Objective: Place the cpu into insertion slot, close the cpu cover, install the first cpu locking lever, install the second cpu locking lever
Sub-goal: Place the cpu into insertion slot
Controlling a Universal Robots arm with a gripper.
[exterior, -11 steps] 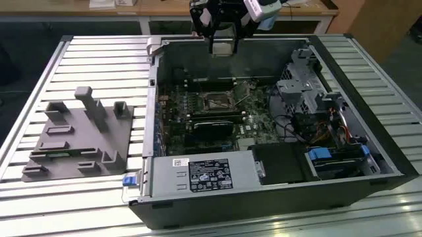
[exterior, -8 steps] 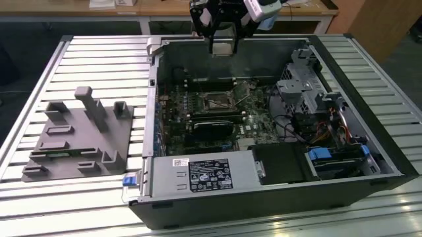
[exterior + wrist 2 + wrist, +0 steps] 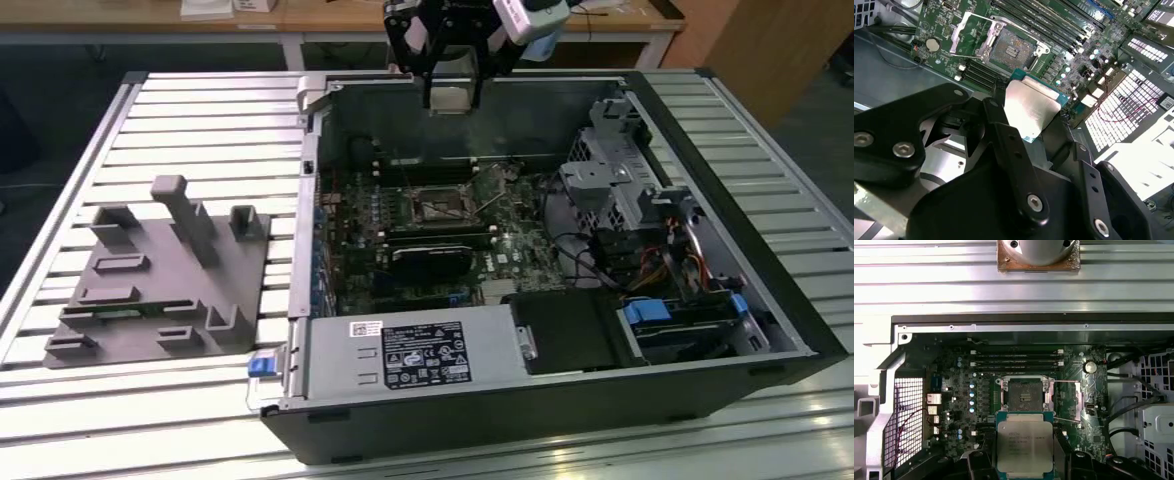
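Observation:
My gripper [image 3: 451, 98] hangs above the far wall of the open computer case [image 3: 307, 200], shut on the cpu [image 3: 1025, 447], a flat square chip with a silver-grey top. In both wrist views the black fingers [image 3: 999, 120] clamp two opposite edges of the cpu [image 3: 1029, 107]. The insertion slot [image 3: 1026, 392] lies on the green motherboard just beyond the chip, dark-centred and bare [image 3: 1011, 47]. The cpu cover [image 3: 970, 31], a silver windowed frame, stands swung open at one side of the slot. A thin lever [image 3: 497, 200] sticks up beside the slot [image 3: 434, 205].
Long black memory sticks [image 3: 1019, 360] run beside the slot. A labelled power supply [image 3: 414, 352] fills the case's near end, with a drive cage [image 3: 621, 180] and cables [image 3: 641, 265] at the exterior view's right. A grey fixture [image 3: 160, 270] sits on the slatted table at the left.

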